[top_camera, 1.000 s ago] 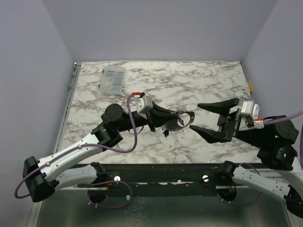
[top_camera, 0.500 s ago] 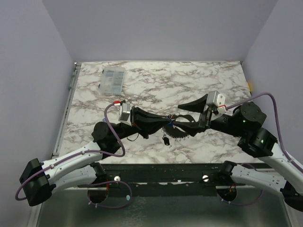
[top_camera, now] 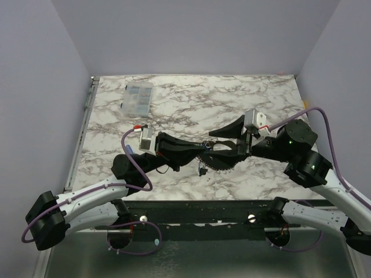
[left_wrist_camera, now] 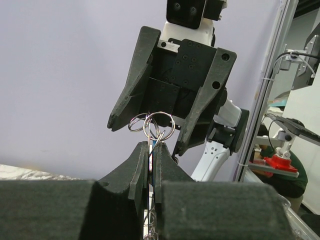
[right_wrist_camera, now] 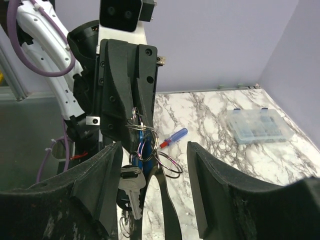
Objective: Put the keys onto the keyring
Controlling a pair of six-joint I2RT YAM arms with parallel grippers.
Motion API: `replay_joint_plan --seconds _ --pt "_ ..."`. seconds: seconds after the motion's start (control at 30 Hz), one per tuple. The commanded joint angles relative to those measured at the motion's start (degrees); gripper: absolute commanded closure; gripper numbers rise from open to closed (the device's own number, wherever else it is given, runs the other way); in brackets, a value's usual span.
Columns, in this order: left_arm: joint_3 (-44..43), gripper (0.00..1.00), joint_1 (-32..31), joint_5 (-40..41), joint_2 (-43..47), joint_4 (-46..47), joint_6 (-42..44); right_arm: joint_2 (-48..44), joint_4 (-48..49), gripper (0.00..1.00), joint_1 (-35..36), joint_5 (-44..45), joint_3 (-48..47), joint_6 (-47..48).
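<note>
Centrally in the top view, left fingers [left_wrist_camera: 140,166] clamp tight on the keyring [left_wrist_camera: 154,129], keys [right_wrist_camera: 132,187] dangling below; right fingers [right_wrist_camera: 212,186] stand open, flanking it.

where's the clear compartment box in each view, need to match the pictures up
Top external: clear compartment box, far left of the marble table.
Left wrist: not in it.
Right wrist: right side, lying on the table.
Shared landmark: the left gripper, shut on the keyring, seen in all three.
</note>
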State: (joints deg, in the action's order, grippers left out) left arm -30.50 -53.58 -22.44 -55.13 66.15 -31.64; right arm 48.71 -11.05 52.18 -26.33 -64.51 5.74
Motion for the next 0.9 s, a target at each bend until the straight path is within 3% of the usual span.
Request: replay_joint_plan --seconds 0.0,0.57,0.7,0.87 --pt "0.18 1.00 0.05 1.91 -0.47 6.25 -1.58 0.75 2.49 0.39 0.46 -4.12 -1.50 -1.57" --pt "0.96 1.00 0.05 5.45 -1.50 7.67 -1.47 2.69 10.29 0.42 0.46 -4.57 1.72 -8.89" --pt "1.14 1.00 0.06 6.36 -1.64 7.68 -1.24 4.06 9.77 0.57 0.46 -6.34 1.31 -9.60" --pt "1.26 1.00 0.03 7.05 -1.62 7.68 -0.80 5.98 7.37 0.60 0.46 -7.12 0.35 -8.99"
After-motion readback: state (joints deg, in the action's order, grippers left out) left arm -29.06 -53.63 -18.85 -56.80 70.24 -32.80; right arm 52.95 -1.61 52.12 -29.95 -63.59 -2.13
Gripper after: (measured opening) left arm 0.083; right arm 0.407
